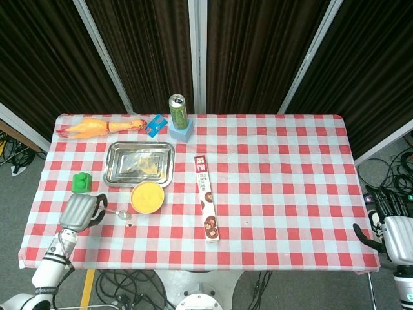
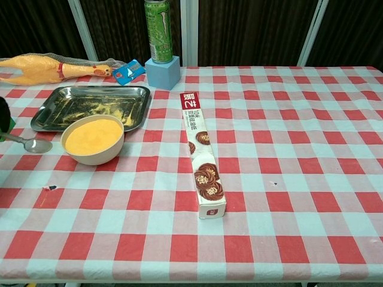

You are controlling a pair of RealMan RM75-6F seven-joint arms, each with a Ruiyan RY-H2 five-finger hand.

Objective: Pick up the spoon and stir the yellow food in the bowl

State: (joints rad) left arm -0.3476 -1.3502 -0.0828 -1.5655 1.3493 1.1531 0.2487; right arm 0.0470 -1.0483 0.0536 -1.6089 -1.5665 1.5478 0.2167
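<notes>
A cream bowl [image 1: 147, 197] [image 2: 93, 140] of yellow food stands in front of the steel tray. My left hand [image 1: 79, 211] is lifted just left of the bowl and holds a metal spoon [image 1: 120, 214] [image 2: 29, 144] by its handle. The spoon's head hangs a little left of the bowl's rim, above the cloth. In the chest view only a dark sliver of the left hand [image 2: 3, 113] shows at the left edge. My right hand [image 1: 395, 231] hangs off the table's right front corner, holding nothing, fingers apart.
A steel tray [image 1: 116, 169] with yellow crumbs lies behind the bowl. A long cookie box [image 1: 206, 206] lies right of the bowl. A green block [image 1: 80, 183], rubber chicken [image 1: 97, 127], blue card [image 1: 156, 124] and a can [image 1: 178, 111] on a blue block stand at the back left.
</notes>
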